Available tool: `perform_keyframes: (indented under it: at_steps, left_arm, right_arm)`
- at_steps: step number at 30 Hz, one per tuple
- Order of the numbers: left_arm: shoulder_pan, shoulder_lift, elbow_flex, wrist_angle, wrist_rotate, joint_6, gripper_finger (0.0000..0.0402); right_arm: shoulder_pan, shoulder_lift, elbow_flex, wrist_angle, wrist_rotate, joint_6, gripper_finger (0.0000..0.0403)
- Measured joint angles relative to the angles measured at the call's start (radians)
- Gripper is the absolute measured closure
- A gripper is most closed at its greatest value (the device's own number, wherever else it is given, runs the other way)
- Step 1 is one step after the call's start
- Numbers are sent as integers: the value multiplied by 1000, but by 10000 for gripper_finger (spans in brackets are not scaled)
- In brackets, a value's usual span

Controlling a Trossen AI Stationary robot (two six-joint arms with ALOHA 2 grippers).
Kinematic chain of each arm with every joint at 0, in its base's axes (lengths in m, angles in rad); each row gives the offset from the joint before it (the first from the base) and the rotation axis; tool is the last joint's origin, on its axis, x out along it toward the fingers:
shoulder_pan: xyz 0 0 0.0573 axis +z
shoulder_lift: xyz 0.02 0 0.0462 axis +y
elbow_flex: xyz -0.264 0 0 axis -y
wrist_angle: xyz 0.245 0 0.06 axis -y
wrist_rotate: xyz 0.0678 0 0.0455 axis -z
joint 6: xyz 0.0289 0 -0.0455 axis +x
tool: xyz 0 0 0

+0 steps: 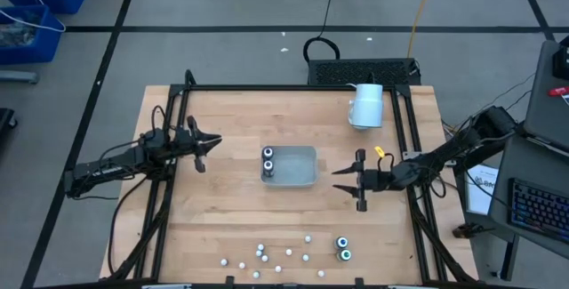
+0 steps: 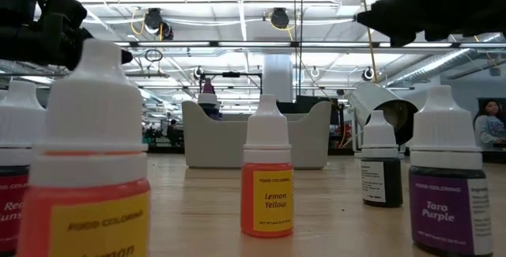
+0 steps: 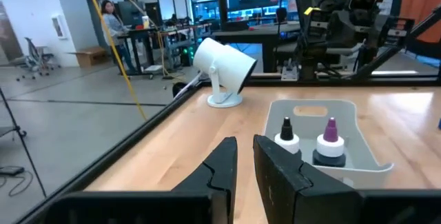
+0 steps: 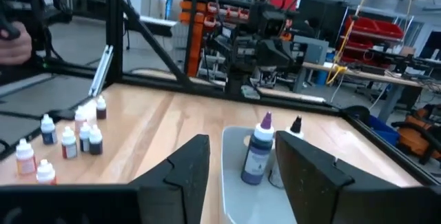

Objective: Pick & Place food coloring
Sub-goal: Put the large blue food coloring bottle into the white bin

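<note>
The food coloring is split between two places. Two bottles (image 1: 268,161) stand upright in the left end of a pale grey tray (image 1: 302,179); one has a purple tip (image 4: 260,151) and one a black tip (image 3: 286,133). Several more bottles (image 1: 267,255) stand on their bases near the table's front edge, with two darker ones (image 1: 343,248) to their right. My right gripper (image 1: 342,180) hovers open just right of the tray, pointing at it. My left gripper (image 1: 209,147) hovers left of the tray, its fingers (image 3: 227,165) a narrow gap apart with nothing between them.
A white lamp-like cylinder (image 1: 366,105) stands at the back right, beyond the tray. In the low view the front bottles, among them Lemon Yellow (image 2: 267,186) and Taro Purple (image 2: 452,190), fill the foreground. A black frame (image 1: 178,102) borders the wooden tabletop.
</note>
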Motion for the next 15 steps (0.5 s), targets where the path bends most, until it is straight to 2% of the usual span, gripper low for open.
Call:
perform_keyframes:
  at_steps: [15]
  left_arm:
    - [0, 0, 0, 37, -18, -29, 344]
  right_arm:
    - [0, 1, 0, -33, -1, 65, 248]
